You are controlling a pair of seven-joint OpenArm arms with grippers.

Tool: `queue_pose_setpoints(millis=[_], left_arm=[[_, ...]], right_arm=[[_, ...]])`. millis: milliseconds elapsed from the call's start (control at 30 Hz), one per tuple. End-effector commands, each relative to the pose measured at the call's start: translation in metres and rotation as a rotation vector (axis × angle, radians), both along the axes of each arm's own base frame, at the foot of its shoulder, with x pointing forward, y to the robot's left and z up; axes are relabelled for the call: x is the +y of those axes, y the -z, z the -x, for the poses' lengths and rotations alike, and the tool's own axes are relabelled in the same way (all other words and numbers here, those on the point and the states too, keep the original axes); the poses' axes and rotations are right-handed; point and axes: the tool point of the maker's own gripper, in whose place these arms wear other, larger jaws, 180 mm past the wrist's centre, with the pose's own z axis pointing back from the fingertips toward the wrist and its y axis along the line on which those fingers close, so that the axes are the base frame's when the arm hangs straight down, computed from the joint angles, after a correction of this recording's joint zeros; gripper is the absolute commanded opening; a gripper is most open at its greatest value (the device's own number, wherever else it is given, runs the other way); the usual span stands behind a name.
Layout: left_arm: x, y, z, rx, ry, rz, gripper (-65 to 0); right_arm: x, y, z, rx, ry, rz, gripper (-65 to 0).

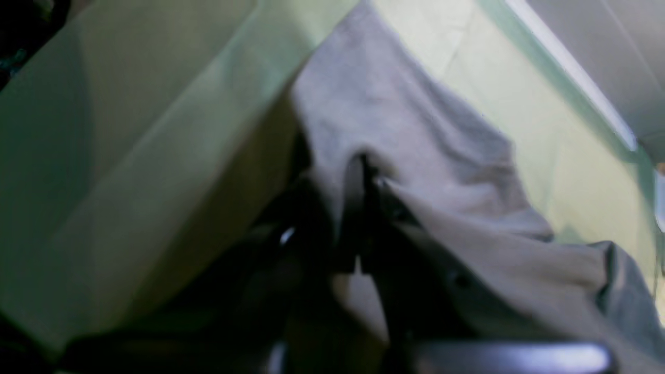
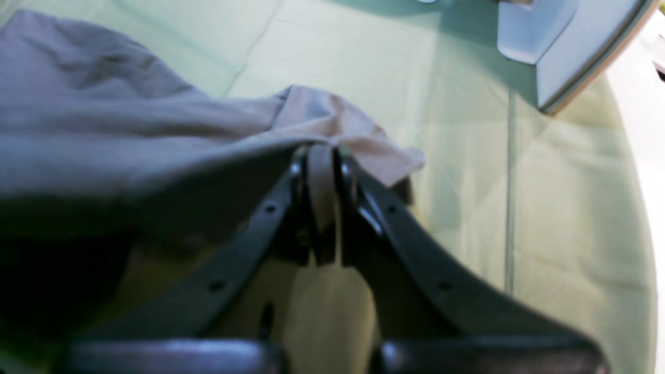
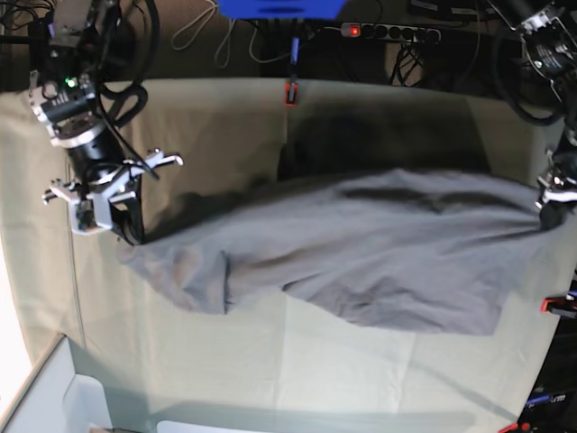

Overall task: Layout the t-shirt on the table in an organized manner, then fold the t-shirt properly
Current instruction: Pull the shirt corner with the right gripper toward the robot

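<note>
The dark grey t-shirt (image 3: 361, 244) is stretched wide across the table (image 3: 225, 361) between my two grippers, partly raised, with folds hanging in the middle. My right gripper (image 3: 133, 236), on the base view's left, is shut on one end of the shirt; its wrist view shows the fingers (image 2: 322, 166) pinching a fabric edge (image 2: 156, 135). My left gripper (image 3: 546, 215), on the base view's right edge, is shut on the other end; its wrist view shows the fingers (image 1: 366, 176) closed on grey fabric (image 1: 395, 119).
Red clamps sit at the table's far edge (image 3: 290, 92) and right edge (image 3: 557, 305). A white box (image 3: 54, 397) stands at the near left corner, also in the right wrist view (image 2: 561, 47). Cables and a power strip (image 3: 397, 32) lie behind the table.
</note>
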Motion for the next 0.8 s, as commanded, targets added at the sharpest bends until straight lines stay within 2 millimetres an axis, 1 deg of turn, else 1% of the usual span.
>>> queue_pose_setpoints(millis=[0,67,133,233,333,400,467,600,667,700,767], left_arm=[[0.006,-0.022,-0.007,-0.066,-0.002,-0.04,-65.0],[0.005,-0.03,-0.009,-0.083,0.003,-0.056,-65.0],[0.005,-0.035,-0.009,-0.089,0.005,-0.071,-65.0],[0.007,-0.036,-0.007,-0.086,0.006,-0.076,-65.0],[0.003,-0.019,0.006,-0.009,0.024,-0.06,-65.0],[-0.001,-0.006,0.014,0.052,0.039,-0.043,-65.0],[-0.003,0.003,0.019,0.085,0.047,-0.029,-65.0],[-0.003,0.029,0.028,0.145,0.041,0.021,-65.0],[-0.003,0.033,0.029,0.153,0.039,0.031,-65.0],[-0.002,0.034,0.029,0.155,0.036,0.033,-65.0],[-0.001,0.033,0.029,0.154,0.034,0.029,-65.0]], right_arm=[[0.002,-0.013,0.0,-0.05,-0.012,-0.014,-65.0],[0.002,-0.006,0.009,-0.024,-0.013,-0.023,-65.0],[0.0,0.008,0.023,0.027,-0.005,-0.023,-65.0],[0.003,0.028,0.048,0.109,-0.009,-0.032,-65.0],[0.009,0.04,0.065,0.164,-0.021,-0.039,-65.0],[0.009,0.048,0.072,0.192,-0.021,-0.042,-65.0],[0.006,0.062,0.076,0.231,-0.018,-0.042,-65.0],[0.003,0.092,0.084,0.311,-0.007,-0.06,-65.0],[0.002,0.105,0.087,0.347,-0.008,-0.065,-65.0],[0.001,0.111,0.089,0.362,-0.004,-0.07,-62.8],[-0.001,0.117,0.093,0.381,0.002,-0.072,-55.7]])
